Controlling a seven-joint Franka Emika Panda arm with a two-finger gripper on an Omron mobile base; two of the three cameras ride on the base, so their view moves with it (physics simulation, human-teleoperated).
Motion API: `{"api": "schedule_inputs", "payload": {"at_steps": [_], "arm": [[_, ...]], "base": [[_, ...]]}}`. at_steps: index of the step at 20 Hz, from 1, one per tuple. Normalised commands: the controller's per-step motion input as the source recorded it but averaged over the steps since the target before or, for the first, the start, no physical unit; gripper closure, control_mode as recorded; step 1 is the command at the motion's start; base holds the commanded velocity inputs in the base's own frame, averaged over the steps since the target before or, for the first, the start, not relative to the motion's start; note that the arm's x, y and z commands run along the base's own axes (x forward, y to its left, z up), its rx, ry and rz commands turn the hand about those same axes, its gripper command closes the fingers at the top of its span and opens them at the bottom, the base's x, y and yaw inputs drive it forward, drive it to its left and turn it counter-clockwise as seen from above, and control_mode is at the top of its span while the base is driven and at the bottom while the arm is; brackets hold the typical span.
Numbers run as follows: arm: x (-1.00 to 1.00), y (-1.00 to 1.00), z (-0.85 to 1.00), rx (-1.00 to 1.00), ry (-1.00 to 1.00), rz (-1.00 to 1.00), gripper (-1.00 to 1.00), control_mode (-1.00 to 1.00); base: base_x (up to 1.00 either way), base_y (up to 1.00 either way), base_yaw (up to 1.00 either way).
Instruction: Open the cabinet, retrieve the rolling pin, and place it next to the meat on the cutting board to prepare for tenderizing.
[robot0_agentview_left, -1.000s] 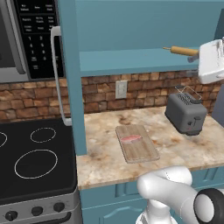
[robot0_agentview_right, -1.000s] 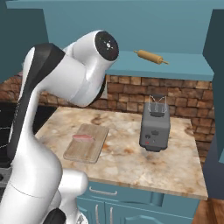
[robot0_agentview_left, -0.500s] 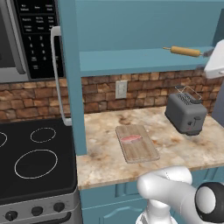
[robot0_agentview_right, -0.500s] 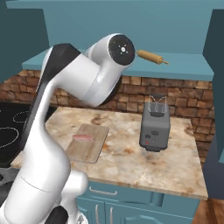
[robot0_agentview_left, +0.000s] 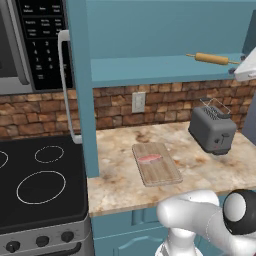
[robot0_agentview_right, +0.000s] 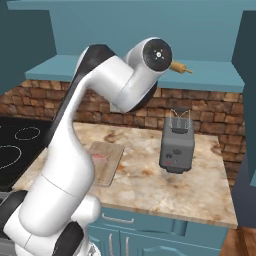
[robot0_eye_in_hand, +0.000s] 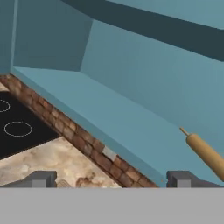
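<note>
Left base view: the cabinet (robot0_agentview_left: 150, 45) stands open, the rolling pin (robot0_agentview_left: 212, 59) lying on its shelf at the right. The white hand has slid further right, to the frame edge. The meat (robot0_agentview_left: 150, 158) sits on the cutting board (robot0_agentview_left: 161, 170) on the desk (robot0_agentview_left: 120, 180).

Right base view: the arm has swung up, now covering most of the pin.

Hand view: the jaws are spread wide and empty, the pin just right; the reach has begun.

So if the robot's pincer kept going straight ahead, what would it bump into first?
Probably the teal shelf inside the open cabinet, or its back wall. The open pincer faces there. The rolling pin lies off to one side, so it would likely be missed.
</note>
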Motion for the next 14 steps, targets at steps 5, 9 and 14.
{"api": "schedule_inputs", "payload": {"at_steps": [5,9,14], "arm": [[0.67,-0.49,0.0,0.0,0.0,-0.04,-1.0,-1.0],[0.6,-0.36,0.0,0.0,0.0,0.0,-1.0,-1.0],[0.31,-0.23,0.0,-0.02,0.0,-0.01,-1.0,-1.0]], "base": [[0.0,0.0,0.0],[0.0,0.0,0.0],[0.0,0.0,0.0]]}}
